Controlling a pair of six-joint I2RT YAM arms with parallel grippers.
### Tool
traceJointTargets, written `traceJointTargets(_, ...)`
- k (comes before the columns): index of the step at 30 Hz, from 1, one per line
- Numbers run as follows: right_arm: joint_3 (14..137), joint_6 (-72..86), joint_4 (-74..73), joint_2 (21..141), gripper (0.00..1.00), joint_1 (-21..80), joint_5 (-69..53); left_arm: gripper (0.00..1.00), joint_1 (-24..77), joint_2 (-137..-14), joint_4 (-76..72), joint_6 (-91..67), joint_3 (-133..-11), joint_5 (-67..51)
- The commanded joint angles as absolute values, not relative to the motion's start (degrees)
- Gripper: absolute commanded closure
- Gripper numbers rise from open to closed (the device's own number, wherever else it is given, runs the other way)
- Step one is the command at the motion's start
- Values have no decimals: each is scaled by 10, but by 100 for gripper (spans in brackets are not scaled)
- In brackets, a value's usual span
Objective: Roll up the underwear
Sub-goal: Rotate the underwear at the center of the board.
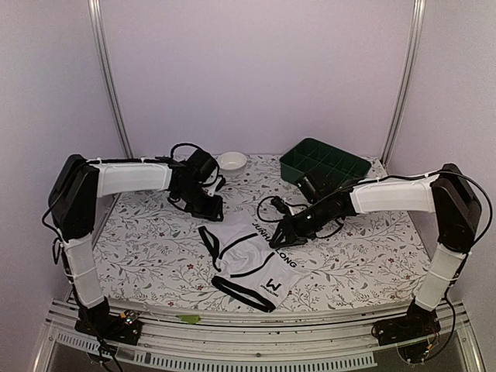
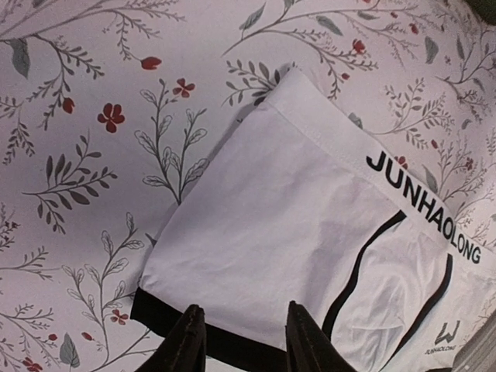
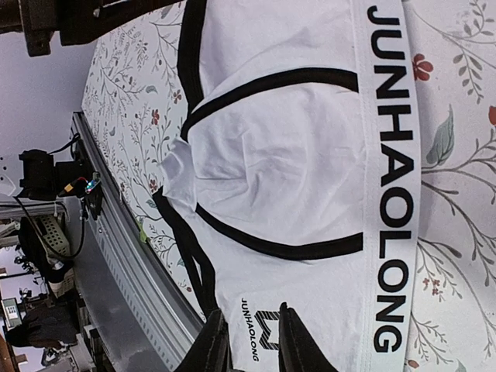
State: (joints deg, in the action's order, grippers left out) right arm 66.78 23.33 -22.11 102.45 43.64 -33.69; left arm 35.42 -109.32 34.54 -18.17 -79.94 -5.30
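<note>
The underwear [image 1: 252, 260] lies spread flat on the flowered table, mid-front. It is white with black leg trim and black stripes, and its white waistband reads "JUNHAOLONG" in black. My left gripper [image 1: 211, 209] is at its far left corner. In the left wrist view the gripper [image 2: 242, 337] is open, its fingers [image 2: 190, 341] over the black leg hem of the underwear [image 2: 294, 225]. My right gripper [image 1: 279, 237] is over the waistband's middle. In the right wrist view it [image 3: 249, 341] is open over the small logo on the underwear [image 3: 287, 155].
A small white round bowl [image 1: 232, 161] stands at the back centre. A dark green compartment tray [image 1: 324, 167] stands at the back right. A metal rail [image 1: 256, 329] runs along the table's front edge.
</note>
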Motion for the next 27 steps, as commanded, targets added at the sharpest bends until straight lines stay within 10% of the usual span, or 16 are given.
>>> traceJointTargets(1,636,229,-233,990,76,427,-316,65,362,-1131,377,-159,-819,-44)
traceJointTargets(13,563,227,-235,922,75,369,-322,73,368,-1281,396,-105,-929,-9)
traceJointTargets(21,538,217,-237,890,75,358,-337,72,384,-1472,392,-54,-1256,-64)
traceJointTargets(27,542,213,-220,905,74,360,-372,48,373,-1430,332,-68,-1295,-96)
